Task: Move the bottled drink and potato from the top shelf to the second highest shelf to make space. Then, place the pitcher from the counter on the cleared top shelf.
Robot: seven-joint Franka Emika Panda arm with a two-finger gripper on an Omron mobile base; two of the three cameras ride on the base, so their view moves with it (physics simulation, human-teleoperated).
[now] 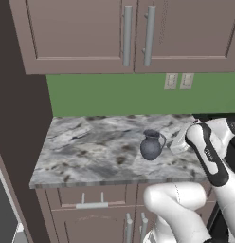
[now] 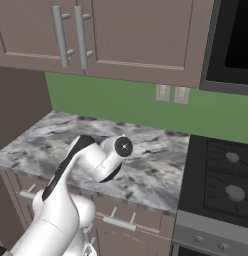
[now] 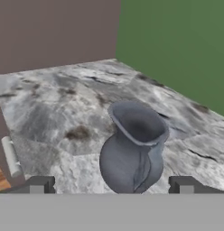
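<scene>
Pitcher step: my fingers [image 3: 111,185] spread, grasping nothing, short of the pitcher [image 3: 132,153] on the surface [image 3: 50,113]; next I close around its belly.

**Counting the things in the kitchen**

There is one pitcher [image 1: 151,145]. It stands on one worktop [image 1: 91,152].

Above the worktop there are two top cupboard doors [image 1: 74,33]. They have two long handles [image 1: 127,35], one on each door.

On the green wall [image 1: 114,92] there are two wall plugs [image 1: 171,81], side by side.

Under the worktop there are two drawers [image 1: 91,197] with one handle on each. Below them are two lower doors [image 1: 93,225].

In the right base view there is one stove [image 2: 223,182]. Two round burners [image 2: 235,192] can be seen on it.

There is one robot arm [image 1: 207,154] with one claw [image 3: 113,186], and the claw has two fingertips [image 3: 39,185].
</scene>
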